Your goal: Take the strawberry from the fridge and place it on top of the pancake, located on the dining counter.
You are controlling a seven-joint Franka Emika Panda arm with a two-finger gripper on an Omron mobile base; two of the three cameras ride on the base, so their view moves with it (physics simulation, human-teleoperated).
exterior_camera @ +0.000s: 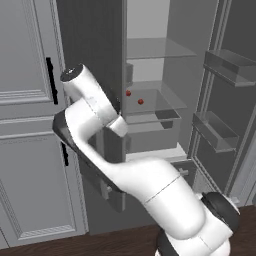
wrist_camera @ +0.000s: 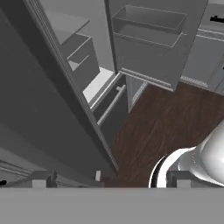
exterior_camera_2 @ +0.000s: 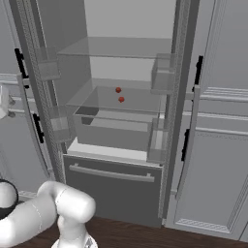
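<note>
The fridge [exterior_camera: 90,40] stands with both French doors swung wide, showing its pale interior [exterior_camera_2: 131,19] and glass shelves. On the middle glass shelf [exterior_camera_2: 145,99] lie two small red things, one [exterior_camera_2: 118,90] behind the other [exterior_camera_2: 121,99]; both are too small to tell which is the strawberry. From the left base they show as one [exterior_camera: 128,93] and the other [exterior_camera: 140,101]. My gripper [wrist_camera: 109,179] is open, its fingertips [wrist_camera: 43,178] far apart, looking down along the left door [wrist_camera: 35,109] at the floor. The pancake and the dining counter are out of view.
Light grey panelled cabinets [exterior_camera: 25,125] with black handles flank the fridge on both sides [exterior_camera_2: 218,145]. The right door [exterior_camera: 225,100] carries clear bins. The bottom drawer [exterior_camera_2: 111,184] is closed. Dark wood floor [wrist_camera: 166,118] lies below. My arm [exterior_camera: 140,185] bends in front of the left door.
</note>
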